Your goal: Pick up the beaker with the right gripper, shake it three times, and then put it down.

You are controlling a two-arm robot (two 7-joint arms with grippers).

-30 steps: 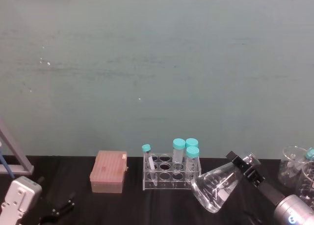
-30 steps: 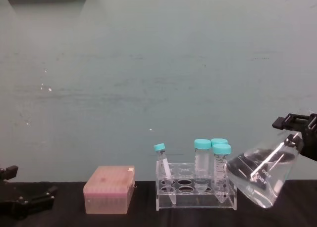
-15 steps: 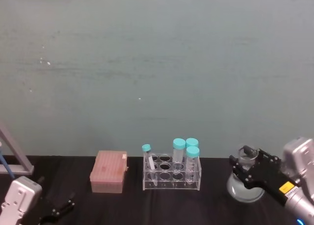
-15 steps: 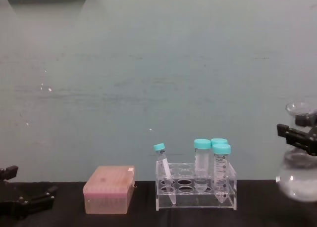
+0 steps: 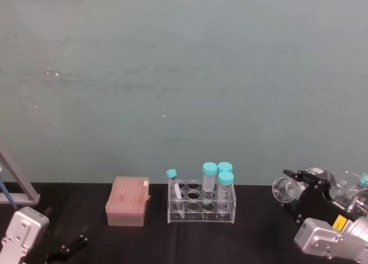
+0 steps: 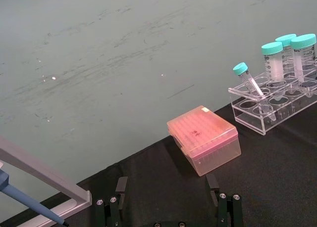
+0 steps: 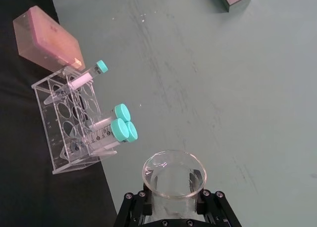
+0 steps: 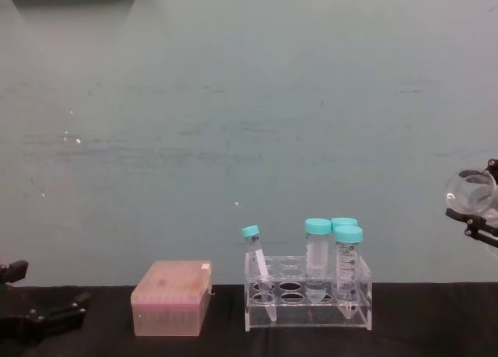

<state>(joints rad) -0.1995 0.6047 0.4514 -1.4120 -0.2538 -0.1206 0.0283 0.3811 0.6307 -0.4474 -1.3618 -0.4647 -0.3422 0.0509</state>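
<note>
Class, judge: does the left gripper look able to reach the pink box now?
Probably yes. The left gripper, open, rests low on the left, only bare tabletop between it and the pink box; the right gripper holds the beaker aloft.

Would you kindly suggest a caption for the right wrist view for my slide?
Right tool gripping the beaker by its neck, with the tube rack and pink box beyond.

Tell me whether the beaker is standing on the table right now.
No, in the chest view the beaker hangs tilted in the right pincer, well above the black table.
</note>
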